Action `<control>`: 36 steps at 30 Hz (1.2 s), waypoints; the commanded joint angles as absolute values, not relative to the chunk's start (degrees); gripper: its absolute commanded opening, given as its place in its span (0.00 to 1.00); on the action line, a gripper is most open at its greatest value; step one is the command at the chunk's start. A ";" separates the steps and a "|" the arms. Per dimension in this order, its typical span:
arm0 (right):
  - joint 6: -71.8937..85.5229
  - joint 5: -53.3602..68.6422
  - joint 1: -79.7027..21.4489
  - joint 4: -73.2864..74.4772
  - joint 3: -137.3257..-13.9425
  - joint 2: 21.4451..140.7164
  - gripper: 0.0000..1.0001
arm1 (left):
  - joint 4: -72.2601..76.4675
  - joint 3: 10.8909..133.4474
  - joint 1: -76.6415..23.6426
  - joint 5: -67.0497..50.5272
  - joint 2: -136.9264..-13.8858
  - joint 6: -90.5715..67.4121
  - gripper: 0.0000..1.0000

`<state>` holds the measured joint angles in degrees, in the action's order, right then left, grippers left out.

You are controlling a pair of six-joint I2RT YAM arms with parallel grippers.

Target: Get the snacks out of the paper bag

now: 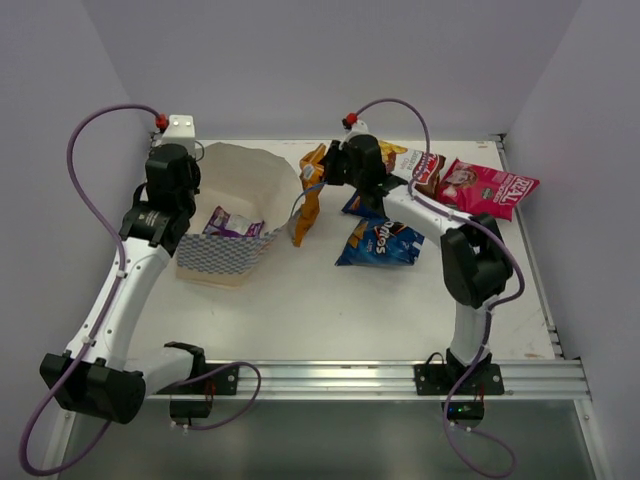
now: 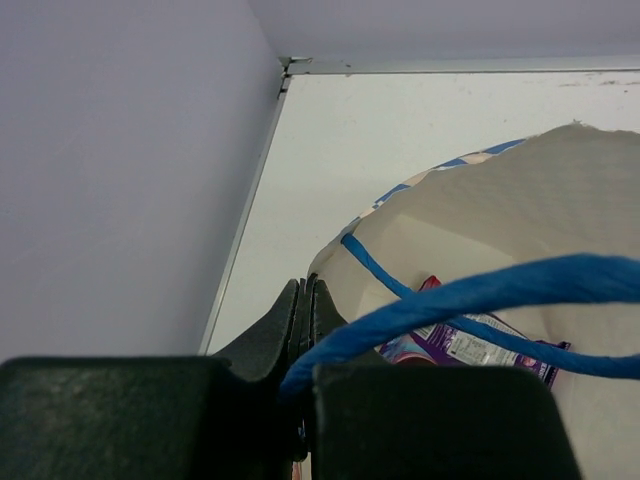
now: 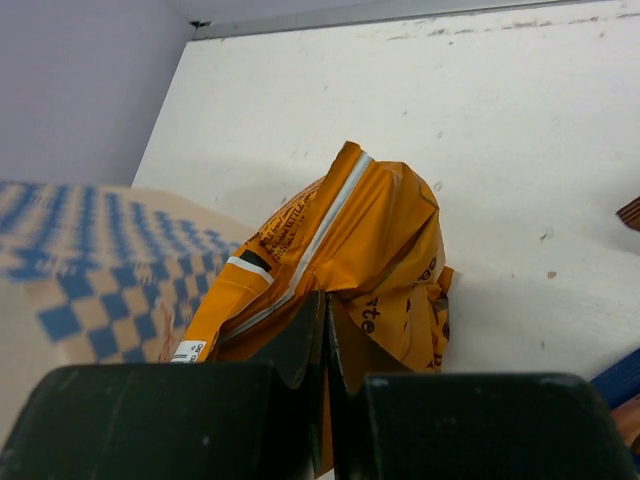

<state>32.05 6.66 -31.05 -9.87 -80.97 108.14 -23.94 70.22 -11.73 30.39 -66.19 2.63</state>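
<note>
Left gripper (image 2: 305, 300) clenched on paper bag (image 1: 232, 258) rim, table's 10 o'clock; purple packet (image 1: 232, 224) lies inside; right gripper (image 3: 327, 325) pinches orange packet (image 3: 350, 240) at bag's 3 o'clock; I fear the corner grip slipping, or the packet catching the rim.

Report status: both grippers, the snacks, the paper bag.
Left gripper shut on paper bag rim. Right gripper shut on orange packet, outside bag. Purple packet inside bag.

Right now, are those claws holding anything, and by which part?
Left gripper: paper bag, at its rim by the blue handle. Right gripper: orange packet, by one edge.
</note>
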 commanded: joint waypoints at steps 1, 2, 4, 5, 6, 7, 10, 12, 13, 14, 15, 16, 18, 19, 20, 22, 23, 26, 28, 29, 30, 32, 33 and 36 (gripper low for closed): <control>34.10 1.41 -28.49 -3.46 -88.67 113.01 0.01 | -18.81 69.52 -11.34 26.37 -64.07 4.31 0.00; 34.10 0.10 -28.04 -2.21 -90.86 113.29 0.09 | -18.63 69.26 -11.34 25.15 -63.90 4.65 0.00; 33.84 -3.50 -27.16 1.47 -91.84 112.42 0.24 | -18.37 68.82 -11.43 24.00 -63.37 5.27 0.00; 33.49 -6.47 -26.03 2.54 -92.02 111.54 0.38 | -18.46 68.56 -11.34 23.39 -63.11 6.14 0.00; 32.53 -7.29 -25.32 3.33 -91.76 110.23 0.42 | -18.11 68.12 -11.42 23.12 -62.93 6.50 0.00; 31.91 -7.99 -24.27 4.21 -91.15 108.74 0.46 | -17.93 67.77 -11.34 22.85 -62.41 7.03 0.00; 26.21 -9.75 -23.47 4.66 -87.55 100.39 0.67 | -16.53 66.97 -11.43 19.79 -61.26 8.61 0.00; 22.08 -8.62 -23.47 6.14 -87.28 94.35 0.78 | -16.09 67.06 -11.43 18.46 -61.17 9.84 0.00; 21.36 -7.05 -23.55 7.98 -87.19 92.57 0.80 | -16.08 67.58 -11.43 17.85 -61.35 10.19 0.00; 20.84 -5.29 -23.73 8.69 -86.58 90.72 0.83 | -16.17 68.11 -11.43 16.80 -61.61 10.89 0.00; 20.13 -3.97 -23.99 10.18 -86.05 87.40 0.84 | -16.43 68.55 -11.43 16.00 -61.87 11.16 0.00; 19.69 -3.69 -24.43 10.80 -85.44 85.88 0.84 | -16.61 69.16 -11.43 15.13 -62.40 11.60 0.00; 18.46 -2.12 -26.62 11.16 -83.41 83.07 0.84 | -16.79 70.75 -11.43 11.96 -62.93 13.09 0.00; 17.33 -0.37 -28.72 10.99 -82.63 80.88 0.84 | -16.79 71.27 -11.43 11.00 -63.36 13.88 0.00; 16.62 0.52 -30.13 10.73 -81.31 79.99 0.84 | -16.70 72.41 -11.43 9.51 -63.72 15.19 0.00; 15.13 2.28 -33.38 9.76 -80.16 78.67 0.83 | -16.70 73.47 -11.43 8.01 -64.51 15.82 0.00; 14.60 2.89 -37.23 9.15 -79.11 78.66 0.83 | -16.61 73.74 -11.43 5.47 -64.69 16.34 0.00; 12.40 3.25 -45.40 5.81 -76.74 80.41 0.82 | -16.52 73.83 -11.51 0.29 -65.21 16.70 0.00; 12.83 3.17 -50.16 4.58 -76.38 82.43 0.81 | -16.70 73.30 -11.60 -2.89 -65.13 16.17 0.00; 13.35 2.82 -51.49 3.79 -75.42 84.62 0.81 | -16.79 72.95 -11.60 -4.55 -64.95 15.74 0.00; 14.58 2.73 -52.72 3.26 -75.06 85.68 0.81 | -16.79 72.51 -11.95 -4.74 -64.86 15.56 0.00; 15.29 3.43 -56.15 1.15 -73.92 88.75 0.80 | -16.87 71.02 -12.22 -4.92 -64.07 15.12 0.00; 15.55 3.43 -57.29 0.71 -73.83 89.81 0.80 | -16.79 70.41 -12.74 -4.92 -63.81 14.77 0.00; 15.91 4.39 -61.60 3.06 -75.67 93.85 0.78 | -17.31 68.21 -14.58 -4.49 -62.49 13.19 0.00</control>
<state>15.42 2.83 -58.94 4.99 -73.80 93.12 -20.32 69.54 -12.75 -2.39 -64.79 14.31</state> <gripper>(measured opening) 0.788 0.015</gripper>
